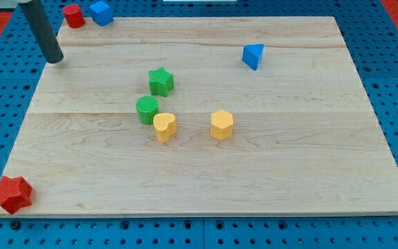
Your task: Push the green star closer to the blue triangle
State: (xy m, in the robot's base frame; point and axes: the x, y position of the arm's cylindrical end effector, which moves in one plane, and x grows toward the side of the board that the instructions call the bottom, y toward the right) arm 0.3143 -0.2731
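Note:
The green star (161,80) lies a little left of the board's middle, toward the view's top. The blue triangle (253,55) lies to its upper right, well apart from it. My tip (54,59) is at the board's upper left, far to the left of the green star and touching no block.
A green cylinder (147,110) sits just below the star, with a yellow heart (164,127) touching it at lower right. A yellow hexagon (221,125) lies right of these. A red cylinder (74,15) and blue cube (101,12) sit at top left. A red star (11,194) sits at bottom left.

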